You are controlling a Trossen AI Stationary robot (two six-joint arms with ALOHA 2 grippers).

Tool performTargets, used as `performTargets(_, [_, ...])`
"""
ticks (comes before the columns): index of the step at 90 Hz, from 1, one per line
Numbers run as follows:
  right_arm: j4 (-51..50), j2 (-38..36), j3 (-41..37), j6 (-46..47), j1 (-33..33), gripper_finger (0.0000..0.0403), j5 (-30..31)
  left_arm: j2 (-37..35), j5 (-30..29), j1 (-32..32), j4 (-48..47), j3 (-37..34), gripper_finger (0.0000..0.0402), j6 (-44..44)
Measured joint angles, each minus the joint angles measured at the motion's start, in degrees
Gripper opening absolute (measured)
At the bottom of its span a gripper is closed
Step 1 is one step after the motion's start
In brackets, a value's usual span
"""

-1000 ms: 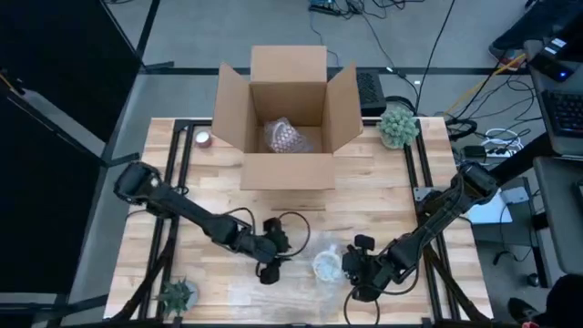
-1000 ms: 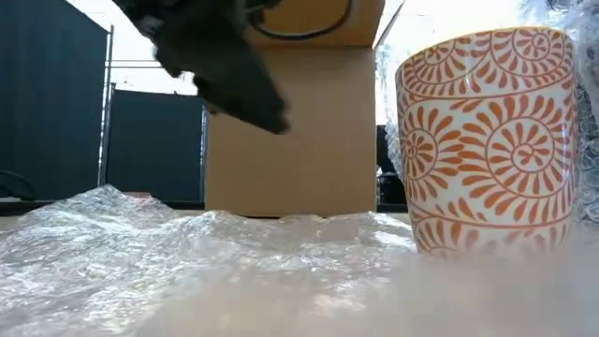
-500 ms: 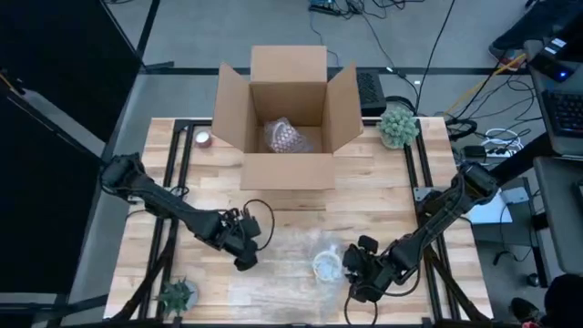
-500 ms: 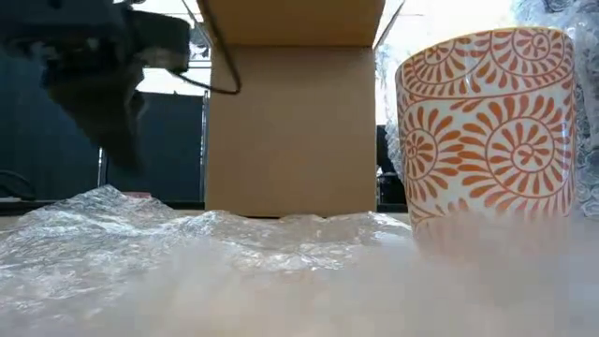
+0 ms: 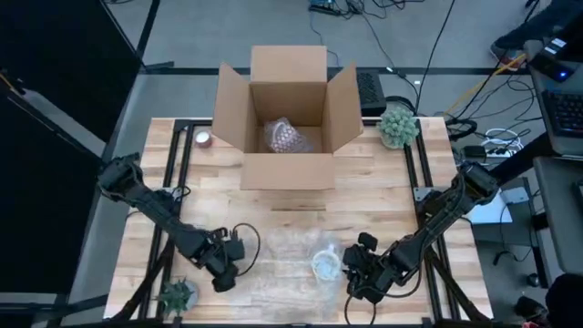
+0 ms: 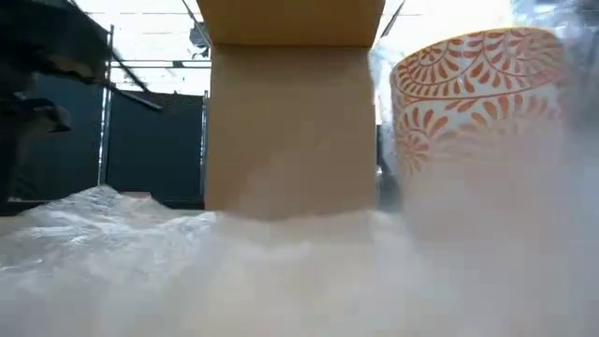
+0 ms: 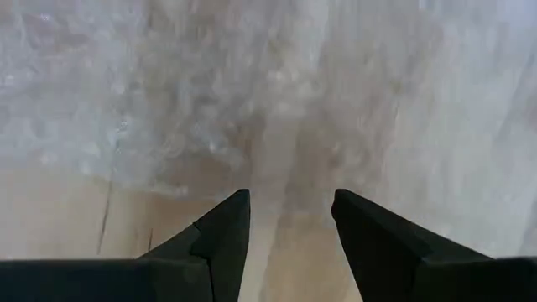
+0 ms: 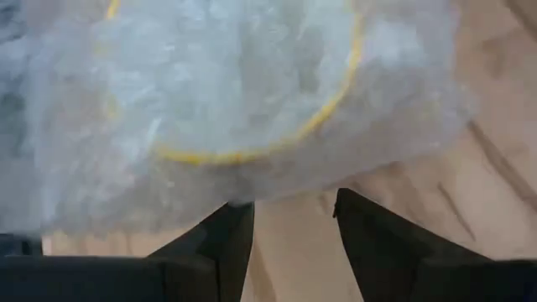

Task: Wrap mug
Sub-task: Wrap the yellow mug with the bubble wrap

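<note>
The white mug (image 5: 325,265) with an orange pattern stands on a clear bubble wrap sheet (image 5: 282,264) near the table's front edge. In the low view the mug (image 6: 477,103) stands half behind blurred wrap. Wrap covers its yellow-rimmed mouth (image 8: 336,92) in the right wrist view. My right gripper (image 5: 348,275) is open just right of the mug, its fingertips (image 8: 294,201) at the wrap's edge. My left gripper (image 5: 226,273) is open at the sheet's left edge, its fingertips (image 7: 289,197) over bare wood just short of the wrap (image 7: 210,84). My right gripper stands with one fingertip (image 8: 239,210) right at the wrap's edge (image 8: 243,197) beside the mug. I cannot tell whether it touches the wrap. My left gripper touches nothing.
An open cardboard box (image 5: 287,114) stands at the table's far middle with a wrapped bundle (image 5: 282,137) inside. A small plant (image 5: 396,126) sits far right, another (image 5: 178,296) near left, and a small round thing (image 5: 202,138) far left. Bare wood lies between box and wrap.
My left gripper has swung from over the wrap's middle toward the table's left and near edges, ending at the sheet's left edge. In the low view the mug stands about as before, and wrap has risen in front of it.
</note>
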Motion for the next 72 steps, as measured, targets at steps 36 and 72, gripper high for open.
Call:
performTargets(36, [-0.02, 0.0, 0.0, -0.29, 0.0, 0.0157, -0.28, 0.02, -6.48, -0.79, 18.62, -7.6, 0.0163, -0.21])
performTargets(72, [0.71, 0.0, 0.0, -0.25, -0.17, 0.0157, -0.36, 0.04, -11.26, -0.42, 19.0, -7.6, 0.0107, -0.28])
